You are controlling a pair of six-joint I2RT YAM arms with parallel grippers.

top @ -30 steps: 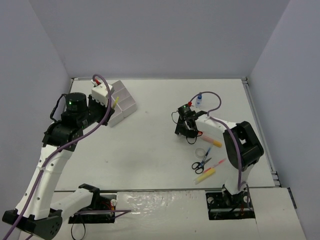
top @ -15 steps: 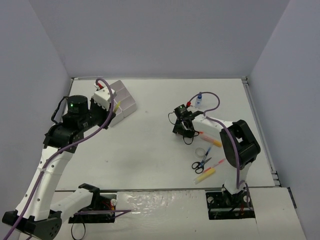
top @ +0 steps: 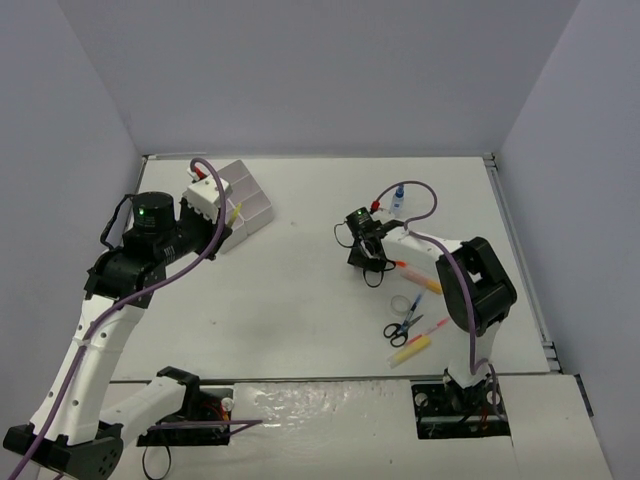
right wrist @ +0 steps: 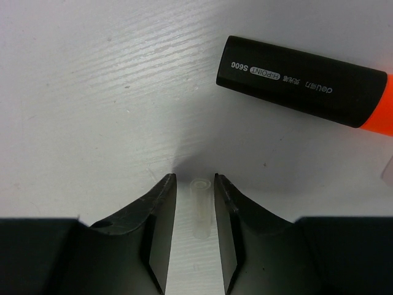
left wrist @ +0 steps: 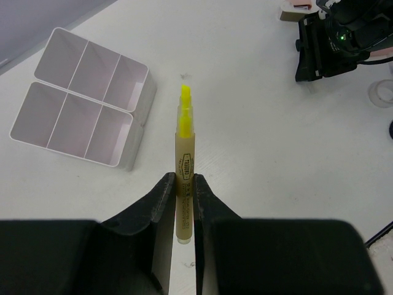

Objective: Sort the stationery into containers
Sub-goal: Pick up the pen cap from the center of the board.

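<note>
My left gripper (left wrist: 184,184) is shut on a yellow highlighter (left wrist: 184,150) with its tip bare. It hangs just right of the white six-compartment tray (left wrist: 80,104), which also shows in the top view as the tray (top: 250,200) beside the left gripper (top: 230,215). My right gripper (right wrist: 195,184) is down at the table, its jaws close on either side of a small clear cap (right wrist: 201,206), with thin gaps showing. An orange-black highlighter (right wrist: 301,80) lies just beyond it. From above, the right gripper (top: 368,262) is mid-table.
To the right of the right gripper lie the orange-black highlighter (top: 420,279), a tape roll (top: 404,303), scissors (top: 400,328), a thin pen (top: 437,325) and a yellow highlighter (top: 412,350). A blue-capped bottle (top: 398,198) stands further back.
The right jaws have narrowed around the clear cap and the right gripper has shifted slightly left. The left gripper with the yellow highlighter moved a little, then held still.
</note>
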